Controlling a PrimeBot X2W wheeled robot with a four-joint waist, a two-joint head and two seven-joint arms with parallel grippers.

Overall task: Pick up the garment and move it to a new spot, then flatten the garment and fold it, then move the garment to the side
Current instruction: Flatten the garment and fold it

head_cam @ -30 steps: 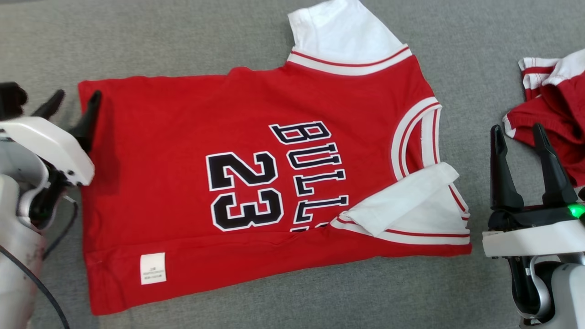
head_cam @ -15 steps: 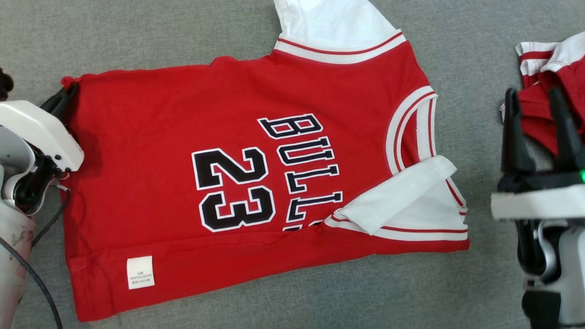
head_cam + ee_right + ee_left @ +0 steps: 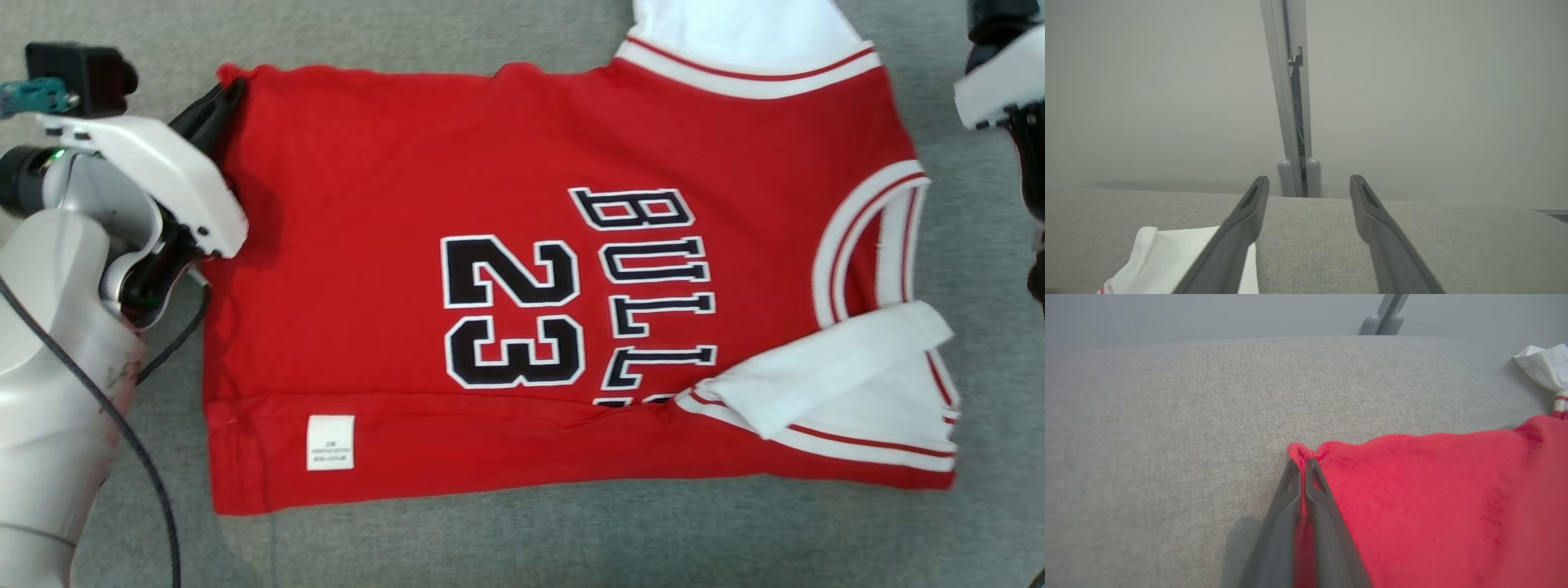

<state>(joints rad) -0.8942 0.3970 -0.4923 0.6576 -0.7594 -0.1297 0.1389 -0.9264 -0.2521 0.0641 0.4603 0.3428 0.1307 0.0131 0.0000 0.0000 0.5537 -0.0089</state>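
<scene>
Jersey (image 3: 522, 269) corner pinched by left gripper (image 3: 1301, 462)
It is spread toward 3 o'clock from those jaws, long axis 9-to-3; right gripper (image 3: 1309, 179) is parted, empty, at 1 o'clock

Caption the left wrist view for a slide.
Left pincer shut on a corner of the red jersey on grey cloth surface.

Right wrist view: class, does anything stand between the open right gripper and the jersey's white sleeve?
Nothing visible does. The right gripper hangs open over the grey surface, and the white sleeve lies at that view's lower left, beside one of the fingers.
</scene>
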